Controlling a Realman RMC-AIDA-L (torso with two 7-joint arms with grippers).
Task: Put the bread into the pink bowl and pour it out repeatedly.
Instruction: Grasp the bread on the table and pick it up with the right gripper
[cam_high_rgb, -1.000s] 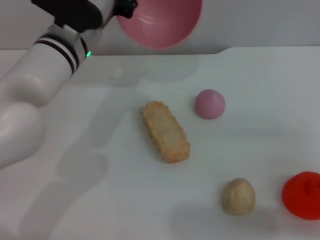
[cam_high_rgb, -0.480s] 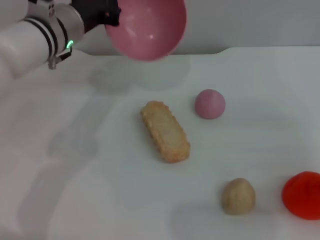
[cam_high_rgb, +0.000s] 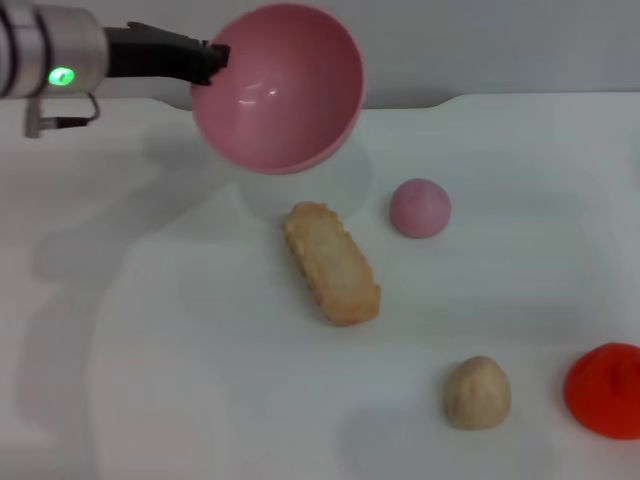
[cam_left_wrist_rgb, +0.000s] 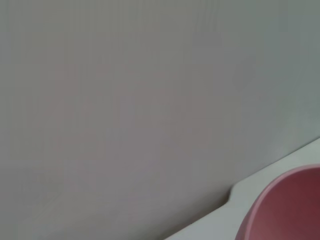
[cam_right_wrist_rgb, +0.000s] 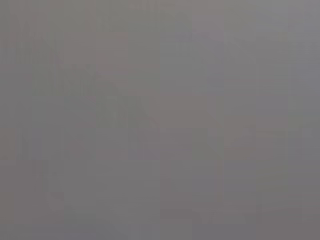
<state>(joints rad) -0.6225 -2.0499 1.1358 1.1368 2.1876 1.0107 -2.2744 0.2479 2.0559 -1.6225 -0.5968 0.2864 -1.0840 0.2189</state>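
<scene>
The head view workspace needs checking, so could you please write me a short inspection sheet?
Surface: white table, nothing spilled.
Job's things: pink bowl held in the air, tipped, empty; bread lying on the table in front of it.
Clutter: small pink dome, beige lump, red-orange blob, all apart from the bread.
Grippers: left gripper clamps the bowl's rim; right gripper not in view.
Cables: a short thin one on the left arm, near the gripper.
Surroundings: plain grey wall behind the table.
</scene>
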